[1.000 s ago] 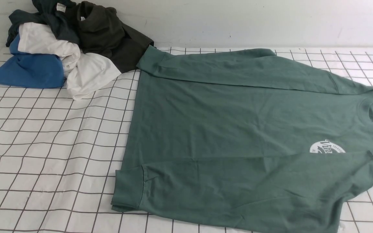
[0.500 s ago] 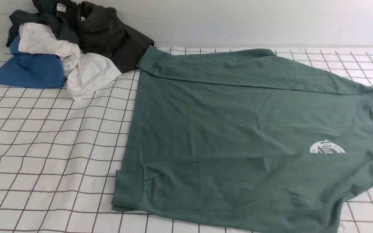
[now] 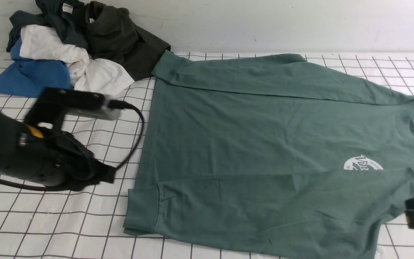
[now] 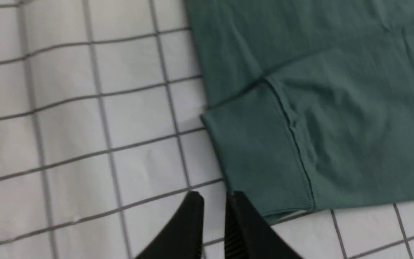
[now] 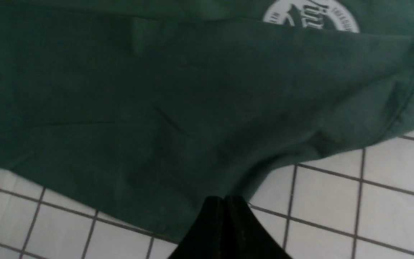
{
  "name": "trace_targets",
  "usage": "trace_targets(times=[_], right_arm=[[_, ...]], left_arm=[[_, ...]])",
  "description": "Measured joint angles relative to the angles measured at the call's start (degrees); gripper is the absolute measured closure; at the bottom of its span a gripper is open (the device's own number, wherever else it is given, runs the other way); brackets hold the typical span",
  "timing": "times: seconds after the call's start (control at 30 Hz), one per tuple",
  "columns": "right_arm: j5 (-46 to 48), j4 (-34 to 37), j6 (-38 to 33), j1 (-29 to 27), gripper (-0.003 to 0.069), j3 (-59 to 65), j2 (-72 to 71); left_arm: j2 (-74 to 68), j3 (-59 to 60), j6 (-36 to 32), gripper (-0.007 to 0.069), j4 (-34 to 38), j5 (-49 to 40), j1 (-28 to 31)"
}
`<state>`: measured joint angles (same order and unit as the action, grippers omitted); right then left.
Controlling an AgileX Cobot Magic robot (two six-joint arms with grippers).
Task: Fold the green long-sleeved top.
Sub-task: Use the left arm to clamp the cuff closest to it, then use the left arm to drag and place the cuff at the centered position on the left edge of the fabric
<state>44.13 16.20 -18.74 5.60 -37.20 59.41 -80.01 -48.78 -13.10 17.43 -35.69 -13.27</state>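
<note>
Green long-sleeved top [image 3: 264, 144] lies spread flat on the gridded table cover [image 3: 59, 223], neck to our right, both sleeves folded across the body; the near sleeve half covers its white round logo [image 3: 363, 163]; our left gripper [image 4: 214, 201] hovers just beside the near cuff [image 4: 264, 158], jaws a narrow slit apart and empty; our right gripper [image 5: 225, 201] is at the top's near edge, jaws pressed together, gripping nothing we can see; a heap of other clothes [image 3: 67, 54] lies far left.

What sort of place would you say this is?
Probably a robot cloth-folding test bench rather than a home: a white grid-printed table cover, the green long-sleeved top laid out on it, and a heap of other garments against a white wall.
</note>
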Motion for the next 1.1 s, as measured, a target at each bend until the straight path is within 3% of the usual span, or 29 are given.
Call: trace_targets(times=[0.03,0.07,0.1,0.2,0.37,0.47,0.6,0.67,0.83,1.1], right_arm=[[0.00,0.39,-0.53,0.16,0.0670,-0.25,0.49],[-0.51,3.32,-4.42,1.44,0.0670,-2.47,4.32],[-0.58,3.63,-5.31,1.70,0.0670,-2.73,5.22],[-1.50,8.54,-10.06,2.76,0.0669,-7.76,12.69],[0.56,14.10,-11.14,2.76,0.0669,-12.46,18.94],[3.73,16.64,-11.44,2.76,0.0669,-13.51,21.87],[5.22,17.17,-11.92,2.76,0.0669,-13.62,22.33],[5.27,17.17,-12.07,2.76,0.0669,-13.75,22.33],[5.30,17.17,-12.76,2.76,0.0669,-13.87,22.33],[5.30,17.17,-14.27,2.76,0.0669,-13.87,22.33]], left_arm=[[-0.45,-0.08,0.00,0.0512,0.00,0.19,-0.24],[-4.54,-0.46,-0.56,0.0442,0.39,2.25,-1.65],[-4.96,-0.58,-0.56,0.0433,0.39,2.51,-1.87],[-12.36,-3.09,-0.35,0.0296,0.39,5.21,-2.37],[-19.36,-6.62,0.03,0.0246,0.53,6.03,-2.43],[-23.29,-8.73,0.08,0.0319,0.53,6.03,-2.43],[-24.66,-9.63,0.08,0.0523,0.51,5.83,-2.49],[-24.27,-9.63,0.08,0.0580,0.45,5.59,-2.54],[-18.77,-12.02,-1.87,0.0601,-0.06,1.01,-2.54],[-16.16,-23.11,-8.86,0.0601,-2.06,1.27,-2.54]])
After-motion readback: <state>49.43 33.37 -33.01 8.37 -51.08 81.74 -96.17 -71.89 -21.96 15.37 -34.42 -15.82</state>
